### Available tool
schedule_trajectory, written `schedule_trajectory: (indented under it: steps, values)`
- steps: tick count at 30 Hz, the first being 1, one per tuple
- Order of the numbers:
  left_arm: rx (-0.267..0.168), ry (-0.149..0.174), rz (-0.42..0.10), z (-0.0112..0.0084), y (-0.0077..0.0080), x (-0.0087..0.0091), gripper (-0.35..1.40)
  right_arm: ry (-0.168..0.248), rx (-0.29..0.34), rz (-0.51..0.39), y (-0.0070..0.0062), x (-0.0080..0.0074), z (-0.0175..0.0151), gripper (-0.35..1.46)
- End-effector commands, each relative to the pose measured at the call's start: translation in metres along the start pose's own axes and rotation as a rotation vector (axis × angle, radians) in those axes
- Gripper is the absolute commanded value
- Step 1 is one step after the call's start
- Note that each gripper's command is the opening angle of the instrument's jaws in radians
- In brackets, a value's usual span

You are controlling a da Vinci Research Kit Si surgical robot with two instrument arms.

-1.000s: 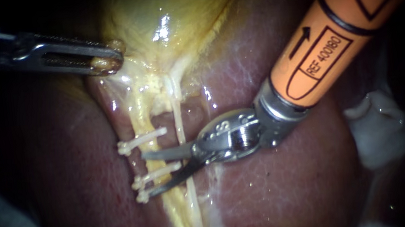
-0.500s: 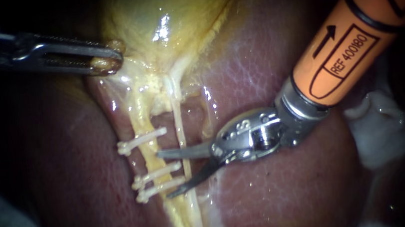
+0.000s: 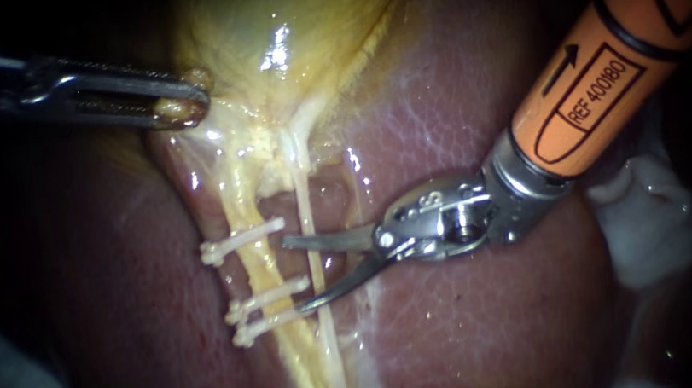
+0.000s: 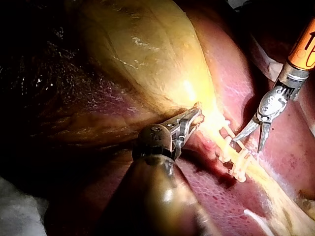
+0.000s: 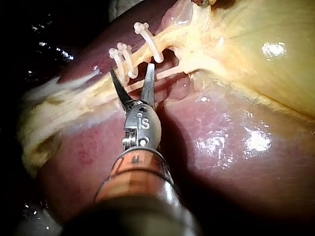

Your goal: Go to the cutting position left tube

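Crossing thin tube (image 3: pixel 302 203), right instrument (image 3: pixel 295 276) blades open; clipped left tube (image 3: pixel 264 267) beyond.

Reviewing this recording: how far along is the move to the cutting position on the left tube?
Done: three clips sit on the left tube, and the left instrument has jaws shut on the gallbladder. In hand: the right instrument holds its blades open, facing the gap between the upper clip and the lower two, around the thin right tube. Left: advancing until the blades straddle the left tube there.
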Motion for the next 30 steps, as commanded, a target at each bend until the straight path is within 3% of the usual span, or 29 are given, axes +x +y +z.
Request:
schedule_trajectory:
  steps: [1,16,22,30]
  values:
    - [0.0,0.0,0.0,0.0,0.0,0.0,-0.35,-0.003,0.003,0.002,0.0001,-0.0003,0.0,1.45]
    - [0.0,0.0,0.0,0.0,0.0,0.0,-0.35,-0.021,0.046,0.025,0.0025,-0.0033,0.0012,1.45]
    - [0.0,0.0,0.0,0.0,0.0,0.0,-0.35,-0.001,0.074,0.029,0.0026,-0.0032,0.0014,1.45]
    - [0.0,0.0,0.0,0.0,0.0,0.0,-0.35,0.004,0.111,0.044,0.0021,-0.002,0.0032,1.45]
